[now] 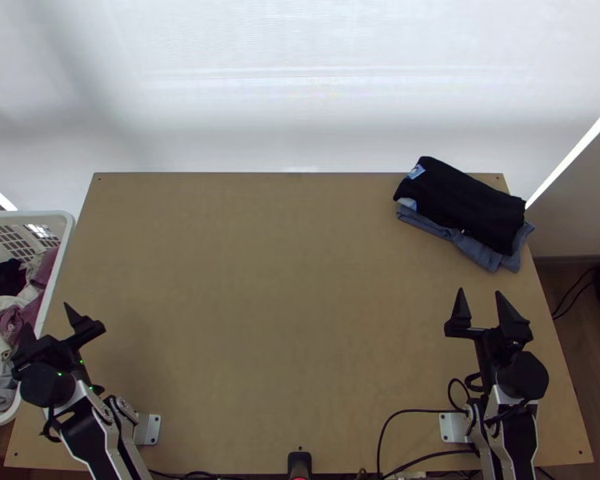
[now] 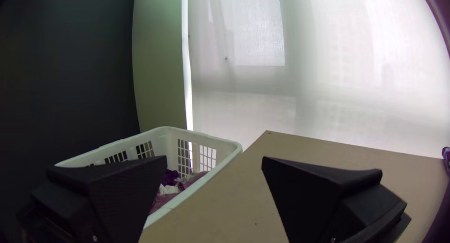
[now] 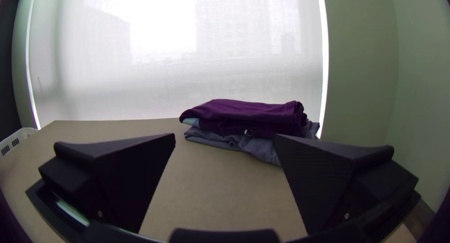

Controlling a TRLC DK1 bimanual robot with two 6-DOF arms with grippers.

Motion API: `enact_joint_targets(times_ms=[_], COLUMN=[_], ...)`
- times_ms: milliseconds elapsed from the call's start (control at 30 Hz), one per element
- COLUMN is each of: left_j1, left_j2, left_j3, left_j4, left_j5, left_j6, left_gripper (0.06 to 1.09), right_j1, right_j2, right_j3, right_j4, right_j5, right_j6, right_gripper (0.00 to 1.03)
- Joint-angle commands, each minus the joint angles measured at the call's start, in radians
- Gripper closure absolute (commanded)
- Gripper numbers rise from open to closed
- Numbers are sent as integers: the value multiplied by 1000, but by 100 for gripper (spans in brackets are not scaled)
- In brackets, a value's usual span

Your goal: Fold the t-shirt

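White basket [image 1: 28,214], jumbled clothes [image 1: 12,318] inside, beside the left pincer [image 1: 48,317]; folded stack [image 1: 460,200] beyond the right pincer [image 1: 479,293]; both pincers stand spread apart.

This is looking like a small robotics workspace in an ordinary room. Two robot arms [image 1: 92,436] are standing at a wooden table [image 1: 284,304], and black cables [image 1: 412,411] are running along its near edge. Daylight is glowing through a white blind [image 1: 300,80]; a laundry basket [image 2: 164,132] is sitting alongside. Whether home or office is staying unclear.
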Motion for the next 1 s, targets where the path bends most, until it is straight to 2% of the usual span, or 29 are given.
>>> enact_joint_targets(times_ms=[0, 133, 333, 467, 733, 833, 867, 967], left_j1=[12, 17, 27, 89, 241, 322, 345, 369], left_j2=[4, 91, 387, 559, 1001, 1209, 1286, 1512], left_j3=[153, 330, 630, 772, 1032, 1135, 1177, 1310], left_j4=[-35, -81, -116, -153, -339, -369, -398, -500], left_j5=[1, 0, -112, -124, -97, -17, 9, 12], left_j6=[-51, -93, -117, -120, -169, -168, -165, -94], left_gripper=[10, 10, 10, 10, 11, 11, 11, 11], right_j1=[-4, -4, -4, -4, -4, -4, -4, -4], right_j2=[-3, -3, -3, -3, -3, -3, -3, -3], right_j3=[-10, -10, -10, -10, -10, -10, -10, -10], right_j4=[16, 16, 16, 16, 16, 16, 16, 16], right_j5=[4, 4, 4, 4, 6, 4, 4, 4], right_j6=[-4, -4, -4, -4, -4, -4, -4, -4], right_gripper=[5, 5, 5, 5, 5, 5, 5, 5])
